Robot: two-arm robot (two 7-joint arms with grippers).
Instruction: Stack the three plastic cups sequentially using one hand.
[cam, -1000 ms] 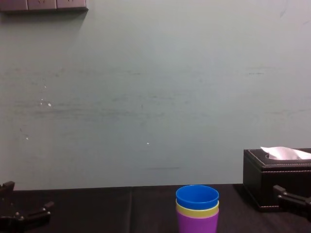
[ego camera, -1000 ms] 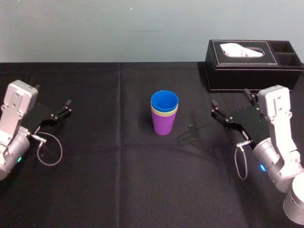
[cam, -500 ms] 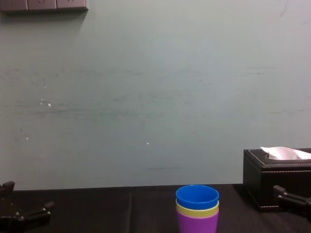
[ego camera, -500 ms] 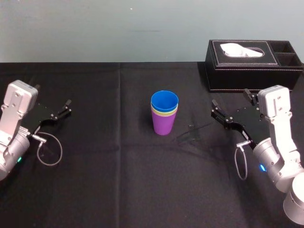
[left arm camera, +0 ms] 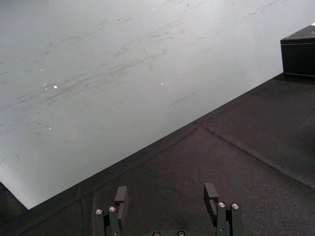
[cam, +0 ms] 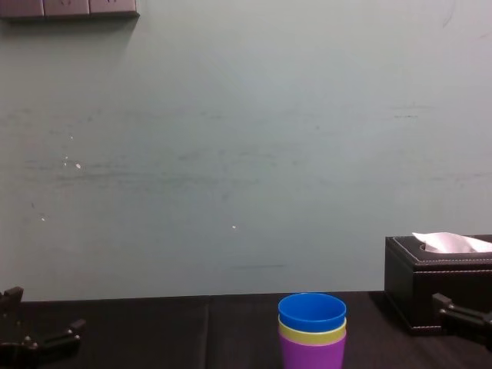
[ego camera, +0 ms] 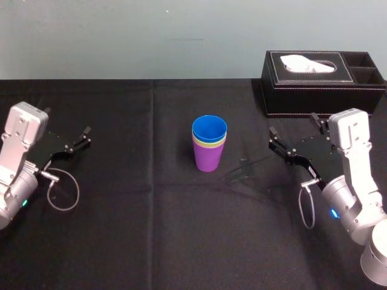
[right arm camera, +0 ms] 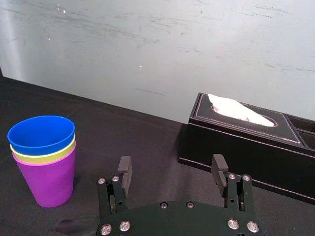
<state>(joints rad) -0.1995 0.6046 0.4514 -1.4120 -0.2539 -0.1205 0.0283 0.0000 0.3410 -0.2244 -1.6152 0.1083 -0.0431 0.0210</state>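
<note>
- Nearest the robot, the right gripper (ego camera: 291, 124) rests at 3 o'clock of the stack, jaws spread and holding nothing. The left gripper (ego camera: 66, 121) is parked at 9 o'clock, likewise spread.
- At mid-desk (ego camera: 151, 229), the three plastic cups (ego camera: 209, 148) stand nested: blue cup (ego camera: 209, 128) in yellow-green cup (ego camera: 209, 144) in purple cup (ego camera: 209, 160). The stacking looks finished.
- The likely risk is that a careless sweep of the right gripper toward 9 o'clock clips the light stack and topples it.
- Farther off, at 1 o'clock, the tissue box (ego camera: 320, 75) could be knocked by that arm as it lifts.
- The right wrist view shows the rims sitting level, while the head view shows both grippers well apart from the stack.
</note>
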